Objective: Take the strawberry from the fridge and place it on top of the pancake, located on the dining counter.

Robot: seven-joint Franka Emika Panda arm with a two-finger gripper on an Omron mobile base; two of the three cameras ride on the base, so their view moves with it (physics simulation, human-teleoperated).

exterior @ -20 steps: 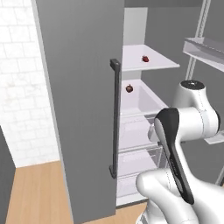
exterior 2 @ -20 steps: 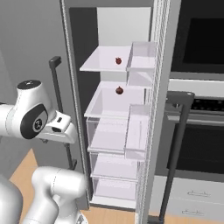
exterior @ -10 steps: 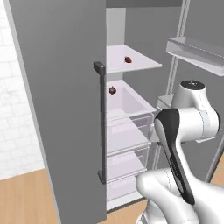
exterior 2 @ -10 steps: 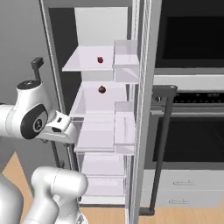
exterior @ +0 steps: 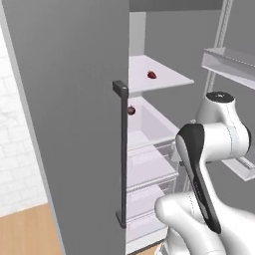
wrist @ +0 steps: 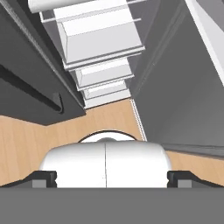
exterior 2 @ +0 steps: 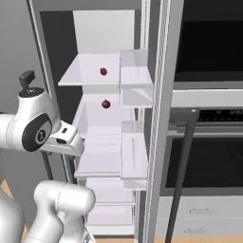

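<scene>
The fridge [exterior: 74, 124] stands open, its grey left door with a dark bar handle [exterior: 122, 159] close in front. The strawberry [exterior: 151, 74] lies on the upper white shelf [exterior 2: 85, 73] and appears again as a small red berry [exterior 2: 103, 71] in the right base view. One shelf lower sits a darker round fruit [exterior 2: 106, 103]. My gripper [wrist: 112, 178] is open and empty, pointing down at the fridge's lower drawers [wrist: 103, 72] and the wood floor. My folded arm [exterior 2: 33, 126] is below and in front of the shelves. The pancake and dining counter are out of view.
The fridge's right door [exterior 2: 156, 118] stands open with clear bins [exterior 2: 135, 92] on its inside. A dark wall oven [exterior 2: 213, 156] with a bar handle is to the right. A white tiled wall [exterior: 15, 149] is to the left of the fridge.
The whole picture has shifted and the fridge looks larger, so the base has driven nearer. The arm keeps its folded pose and the gripper stays open.
</scene>
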